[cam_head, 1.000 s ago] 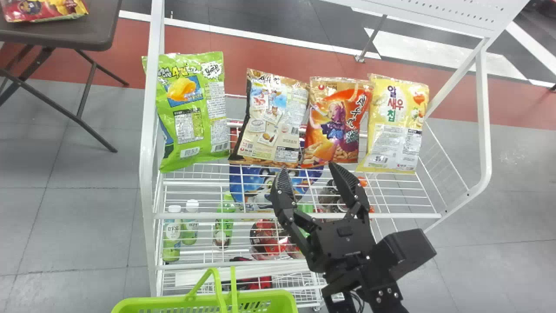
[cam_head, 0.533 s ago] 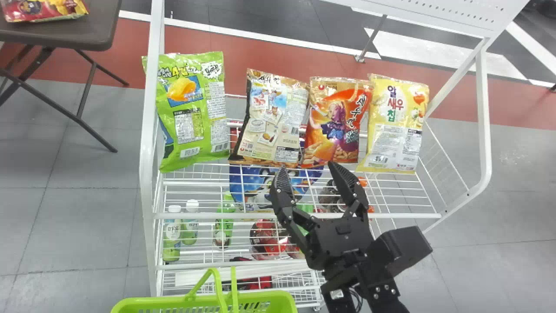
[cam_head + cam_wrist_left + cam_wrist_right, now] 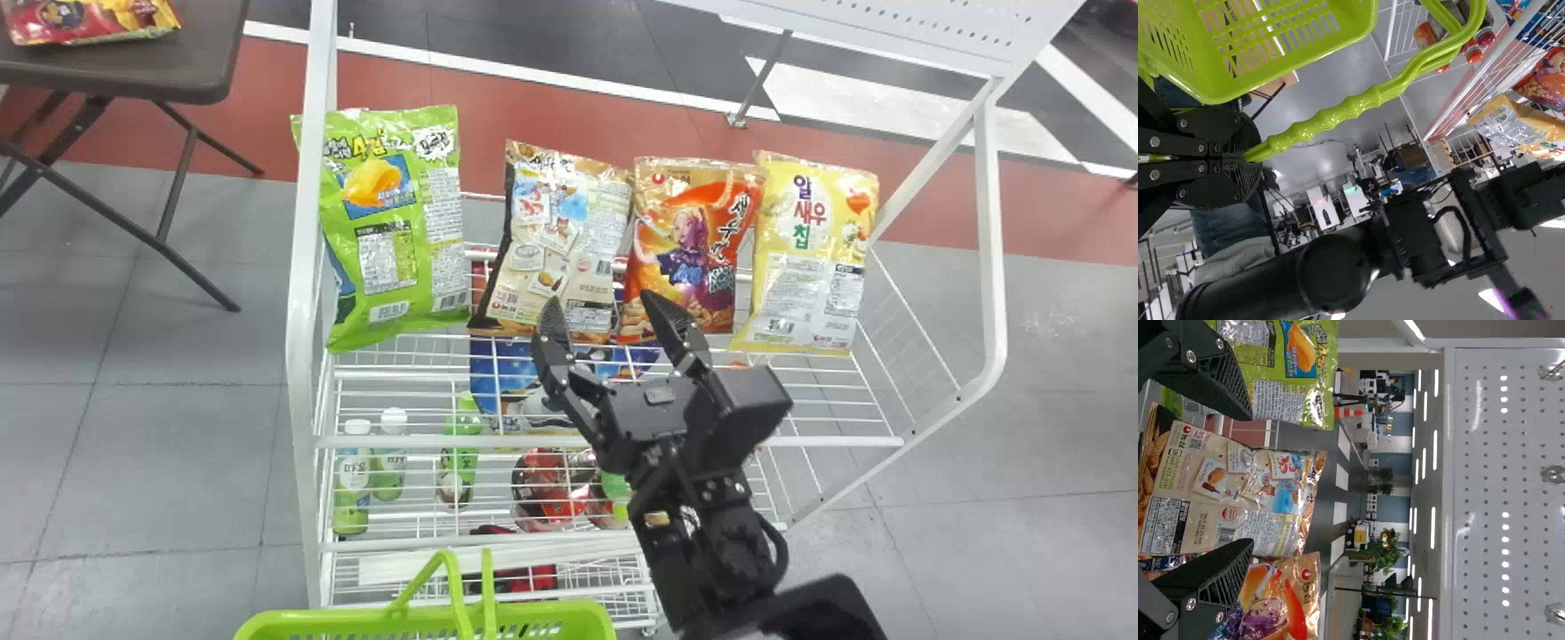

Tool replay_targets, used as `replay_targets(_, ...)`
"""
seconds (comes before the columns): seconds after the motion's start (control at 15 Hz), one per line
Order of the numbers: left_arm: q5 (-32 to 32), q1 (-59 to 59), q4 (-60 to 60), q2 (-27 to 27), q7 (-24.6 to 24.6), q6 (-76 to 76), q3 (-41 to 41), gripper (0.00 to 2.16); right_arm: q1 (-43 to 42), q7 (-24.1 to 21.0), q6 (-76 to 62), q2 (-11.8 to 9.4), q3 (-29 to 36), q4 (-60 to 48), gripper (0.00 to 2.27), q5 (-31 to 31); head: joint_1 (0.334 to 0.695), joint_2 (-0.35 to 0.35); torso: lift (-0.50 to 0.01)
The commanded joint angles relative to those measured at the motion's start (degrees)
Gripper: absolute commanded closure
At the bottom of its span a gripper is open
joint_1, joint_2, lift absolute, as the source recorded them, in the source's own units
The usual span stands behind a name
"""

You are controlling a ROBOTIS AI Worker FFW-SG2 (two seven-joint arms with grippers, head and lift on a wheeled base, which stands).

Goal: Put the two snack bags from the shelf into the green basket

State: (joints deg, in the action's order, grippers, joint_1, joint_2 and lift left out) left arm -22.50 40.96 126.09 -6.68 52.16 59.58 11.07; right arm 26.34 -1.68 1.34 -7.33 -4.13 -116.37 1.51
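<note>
- Snack bags (image 3: pixel 551 240) in the head view: four of them stand in a row on the wire shelf (image 3: pixel 827 441), outside the basket (image 3: pixel 578 613). Taking twelve o'clock as straight ahead from the middle of this view, the green bag (image 3: pixel 391 240) is at ten, the beige bag at twelve, the orange bag (image 3: pixel 685 222) at two, and the yellow bag (image 3: pixel 805 293) between two and three. A gap parts green from beige; the other three stand close together.
- Right gripper (image 3: pixel 602 300), same view: near the middle of the clock, fingers spread, holding nothing. One fingertip overlaps the beige bag's lower part in this view, the other the orange bag's.
- The basket is at seven o'clock, by the near side of the shelf, with its handles (image 3: pixel 459 604) raised. Bottles (image 3: pixel 352 484) are at eight, seen through the wires, and a blue bag (image 3: pixel 498 378) lies under the shelf. Out at ten is a table (image 3: pixel 124 78) with a red bag (image 3: pixel 84 22) on it.
- Left wrist view: the left gripper (image 3: pixel 1248 159) is clamped on the basket's handles. The basket is beside it, and the right arm (image 3: pixel 1338 270) crosses farther off.
- Right wrist view: the right gripper's fingers are wide apart, and the beige bag appears sideways between them, ungrasped. The green bag is above it, the orange bag below it, partly behind a finger (image 3: pixel 1221 583).
</note>
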Motion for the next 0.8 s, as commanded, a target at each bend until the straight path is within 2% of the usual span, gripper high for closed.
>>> replay_targets(0.0, 0.00, 0.00, 0.03, 0.00, 0.05, 0.15, -0.17, 2.12, -4.54, 0.45, 1.79, -0.05, 0.09, 3.96, 0.18, -0.02, 0.695, -0.350, -0.004)
replay_targets(0.73, 0.26, -0.27, -0.14, 0.35, -0.83, 0.50, -1.23, 2.12, -18.87, 2.12, 3.37, -0.05, 0.53, 20.22, 0.18, 1.12, 0.695, -0.350, -0.004)
